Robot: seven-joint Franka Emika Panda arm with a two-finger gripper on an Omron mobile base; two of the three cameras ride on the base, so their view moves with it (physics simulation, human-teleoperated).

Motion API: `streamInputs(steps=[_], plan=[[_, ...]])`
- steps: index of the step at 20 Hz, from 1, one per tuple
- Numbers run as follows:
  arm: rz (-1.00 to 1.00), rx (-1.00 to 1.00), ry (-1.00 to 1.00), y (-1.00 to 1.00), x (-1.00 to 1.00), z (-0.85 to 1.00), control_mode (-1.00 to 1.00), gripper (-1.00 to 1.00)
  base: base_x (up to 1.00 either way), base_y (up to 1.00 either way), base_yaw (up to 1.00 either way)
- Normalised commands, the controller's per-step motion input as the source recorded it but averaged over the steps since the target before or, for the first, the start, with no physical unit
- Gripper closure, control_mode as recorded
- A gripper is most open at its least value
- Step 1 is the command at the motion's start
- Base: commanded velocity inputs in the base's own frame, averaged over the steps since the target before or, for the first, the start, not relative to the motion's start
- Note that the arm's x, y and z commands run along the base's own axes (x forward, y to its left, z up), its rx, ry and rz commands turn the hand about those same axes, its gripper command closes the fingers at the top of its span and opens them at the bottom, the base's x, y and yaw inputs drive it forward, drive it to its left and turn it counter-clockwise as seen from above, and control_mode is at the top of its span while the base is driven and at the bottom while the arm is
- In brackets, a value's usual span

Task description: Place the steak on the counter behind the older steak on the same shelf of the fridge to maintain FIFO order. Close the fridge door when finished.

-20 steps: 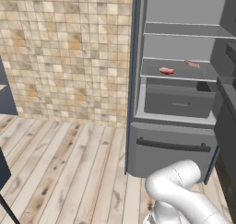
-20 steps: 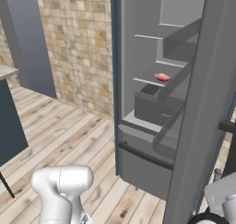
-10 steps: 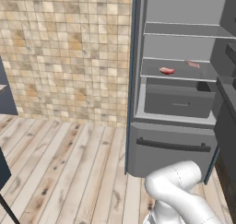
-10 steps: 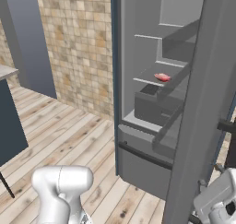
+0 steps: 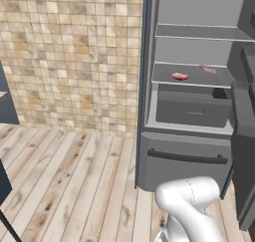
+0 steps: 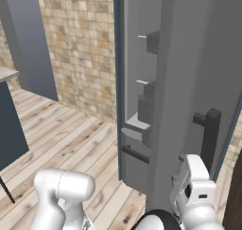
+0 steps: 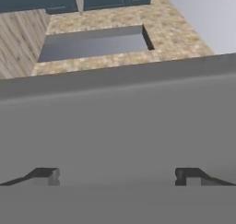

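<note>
The fridge [image 5: 189, 151] stands open, its grey shelf [image 5: 164, 79] capping the drawer. On that shelf lies the older steak [image 5: 180, 76], pink with a redder rim, near the front. The paler steak [image 5: 208, 69] lies behind it, further right. The fridge door [image 6: 189, 82] is swung partway across the opening, its dark bar handle [image 6: 210, 129] facing me. My white hand [image 6: 194, 193] is low beside the door's outer face. My gripper [image 7: 117, 176] is open, with nothing between the fingertips [image 7: 46, 176] and the flat grey door panel [image 7: 120, 126] close in front.
A corner of the dark blue counter [image 6: 9, 125] shows at the left edge. A tiled wall [image 5: 74, 57] and plank floor [image 5: 64, 181] lie left of the fridge. Beyond the door panel, a beige tiled wall with a grey doorway [image 7: 94, 43].
The fridge door has swung further toward shut and now hides the shelf and steak in the right base view. My hand has risen beside the door, and its jaws have widened.
</note>
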Motion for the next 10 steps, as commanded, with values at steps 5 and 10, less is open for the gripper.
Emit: streamInputs(steps=[5, 10], plan=[[-0.01, -0.07, 0.06, 0.9, 0.59, 0.24, -1.0, -1.0, 0.0, 0.0, 0.0], [-0.1, -0.07, 0.01, 0.79, 0.69, 0.36, -1.0, -1.0, 0.0, 0.0, 0.0]])
